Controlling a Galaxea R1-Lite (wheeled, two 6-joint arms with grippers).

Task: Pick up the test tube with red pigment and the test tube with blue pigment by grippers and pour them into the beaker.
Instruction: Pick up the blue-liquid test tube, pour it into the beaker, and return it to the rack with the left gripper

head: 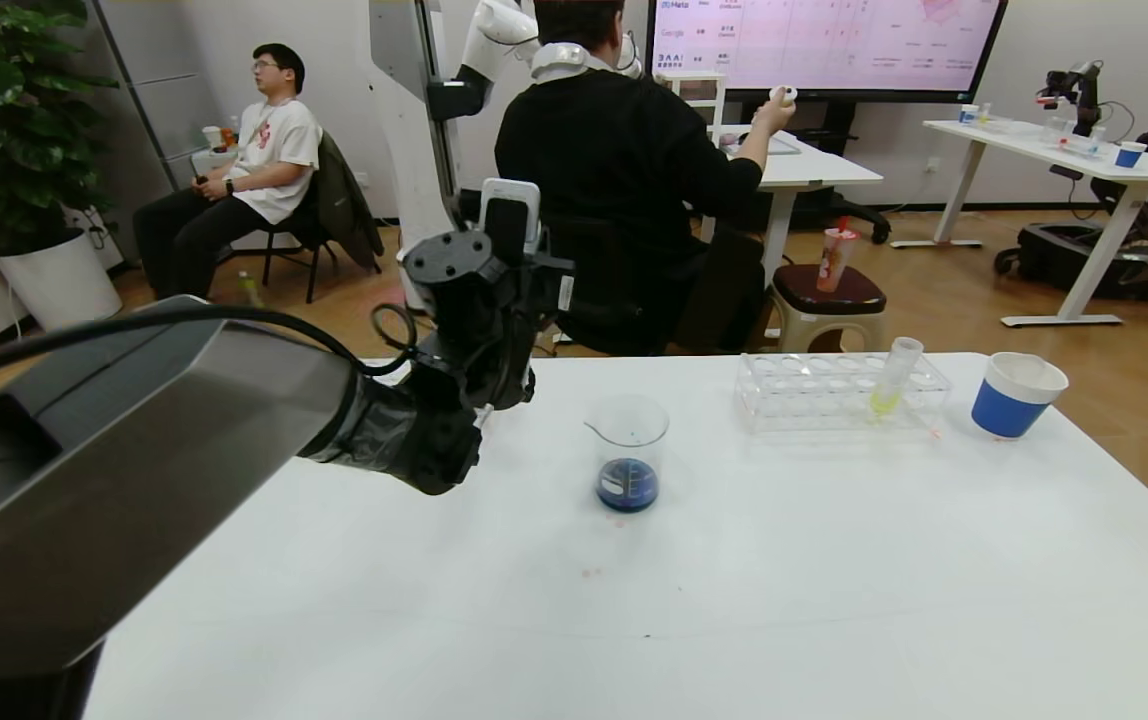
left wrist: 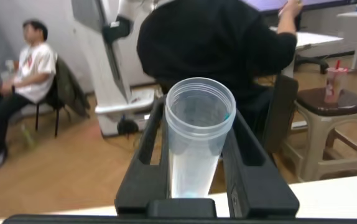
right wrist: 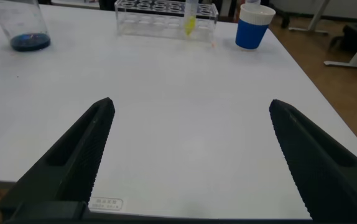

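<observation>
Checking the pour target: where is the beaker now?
In the head view the beaker stands mid-table, right of the left gripper and left of the tube rack.

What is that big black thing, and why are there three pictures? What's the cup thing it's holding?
That big black thing is a robot's left arm. The robot has three cameras: one on its head and one on each wrist, so you get three pictures of one moment.

The head picture looks down at a white table. On it stand a glass beaker with dark blue liquid in the bottom, a clear rack holding a tube of yellow-green liquid, and a blue-and-white paper cup.

The left wrist picture shows the left gripper, a two-finger claw, shut on a clear test tube. It looks almost empty, with a trace of blue near the rim.

The right wrist picture shows the right gripper, open above the table and holding nothing.
</observation>
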